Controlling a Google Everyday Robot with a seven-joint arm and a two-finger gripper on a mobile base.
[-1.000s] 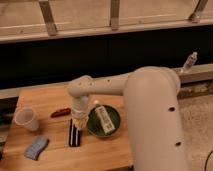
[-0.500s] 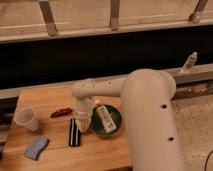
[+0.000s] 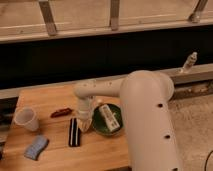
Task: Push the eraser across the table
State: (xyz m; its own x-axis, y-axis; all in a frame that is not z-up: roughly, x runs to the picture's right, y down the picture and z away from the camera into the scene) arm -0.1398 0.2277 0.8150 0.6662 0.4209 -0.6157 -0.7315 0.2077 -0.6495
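Note:
The eraser (image 3: 74, 132), a black block with a pale stripe, lies lengthwise on the light wood table (image 3: 55, 97), left of the green bowl (image 3: 98, 127). My gripper (image 3: 82, 120) hangs from the white arm (image 3: 145, 115) and points down. It sits at the eraser's far right end, between the eraser and the bowl, close to or touching the eraser.
A white labelled box (image 3: 109, 118) lies in the green bowl. A white cup (image 3: 26, 119) stands at the left edge. A blue-grey pad (image 3: 36, 147) lies at the front left. A small red object (image 3: 61, 112) lies behind the eraser. A dark wall runs behind the table.
The arm's big link has shifted slightly to the left in view. The gripper has edged a little right beside the eraser. The eraser stays where it was.

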